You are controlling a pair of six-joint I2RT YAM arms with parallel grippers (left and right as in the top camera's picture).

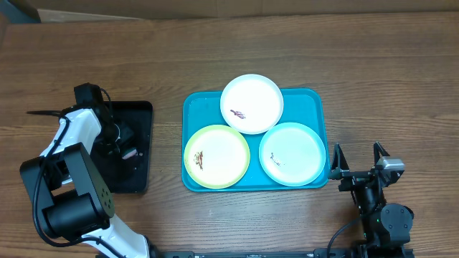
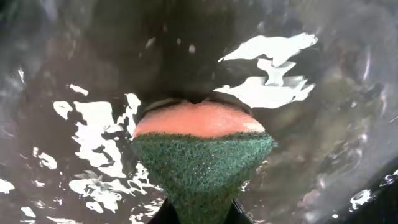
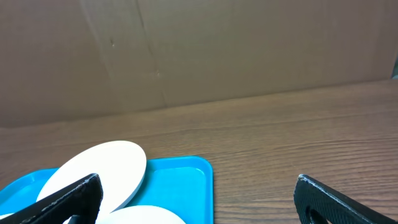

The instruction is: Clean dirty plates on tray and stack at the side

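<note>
1. My left gripper (image 2: 199,213) is pressed together on the sponge (image 2: 202,155). Its green scouring face is toward me and its orange body lies beyond.
2. That grip hangs over the wet black tray (image 1: 140,115), which sits left of the turquoise tray (image 1: 201,104) with a strip of bare table between them.
3. My right gripper (image 1: 356,159) is spread wide and holds nothing. It sits just beside the turquoise tray's right edge, at its near corner.
4. The plates all lie inside the turquoise tray, to the right of my sponge. The yellow-green plate (image 1: 216,156) is at near left, the mint plate (image 1: 292,153) at near right and the white plate (image 1: 252,104) at the far middle, overlapping both.
5. The coming move likely turns on this: my sponge arm is nearest the yellow-green plate, and my empty arm is nearest the mint one.
6. The plates are round, so they set no axis. The turquoise tray's long side runs left to right.
7. I count three plates, each with dark smears, though the mint plate's are faint. There are two trays, one sponge and two grippers.
</note>
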